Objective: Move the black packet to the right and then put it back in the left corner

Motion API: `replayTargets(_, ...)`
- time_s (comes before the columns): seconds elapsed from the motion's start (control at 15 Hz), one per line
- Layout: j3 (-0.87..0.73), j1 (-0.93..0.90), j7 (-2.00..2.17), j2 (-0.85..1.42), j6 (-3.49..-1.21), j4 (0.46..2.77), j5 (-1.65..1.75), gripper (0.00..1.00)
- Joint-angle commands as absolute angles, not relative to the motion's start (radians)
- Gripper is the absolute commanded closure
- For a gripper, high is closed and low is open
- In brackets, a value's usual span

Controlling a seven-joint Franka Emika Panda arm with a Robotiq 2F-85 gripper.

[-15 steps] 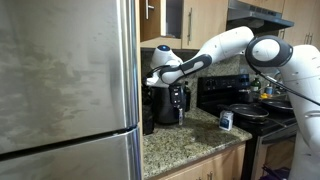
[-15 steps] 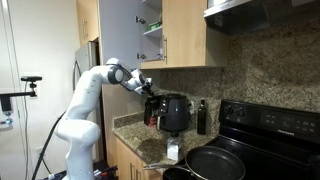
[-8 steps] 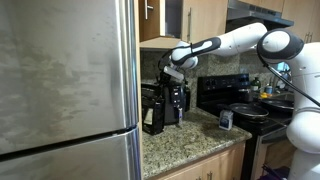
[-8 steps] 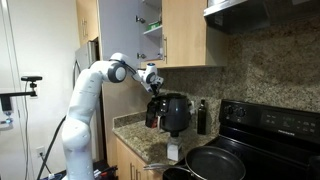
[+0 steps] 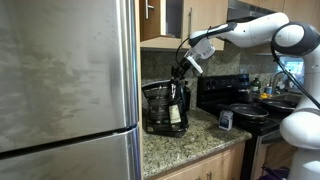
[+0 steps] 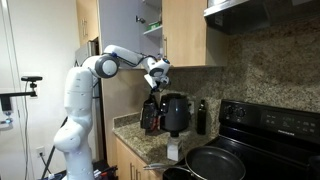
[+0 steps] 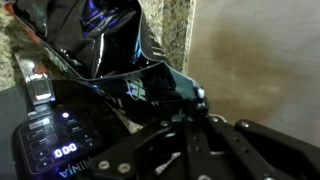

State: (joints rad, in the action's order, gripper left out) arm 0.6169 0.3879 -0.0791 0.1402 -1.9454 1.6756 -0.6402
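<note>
Up close in the wrist view, the gripper [image 7: 188, 120] is pinched nearly closed on the black packet [image 7: 120, 60], whose film is glossy and crinkled. At 8 o'clock, the air fryer [image 7: 50, 150] panel glows. In an exterior view the packet [image 5: 165, 108] hangs at 6 o'clock under the gripper, above the speckled granite left corner [image 5: 188, 148].

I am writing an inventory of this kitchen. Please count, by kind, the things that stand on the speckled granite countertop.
Rounded black air fryer with a front handle: 1
Slim dark bottle: 1
Small white box: 1
Total: 3
</note>
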Motion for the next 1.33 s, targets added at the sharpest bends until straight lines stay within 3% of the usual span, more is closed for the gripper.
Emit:
replayTargets(0.0, 0.360, 0.270, -0.217, -0.065, -1.720, 1.736, -0.793, 0.99)
replayTargets(0.6, -0.035, 0.107, -0.168, -0.362, -1.420, 1.802, -0.812, 0.99)
replayTargets(1.27, -0.177, 0.176, 0.116, -0.458, -1.462, 1.749, -0.737, 0.99)
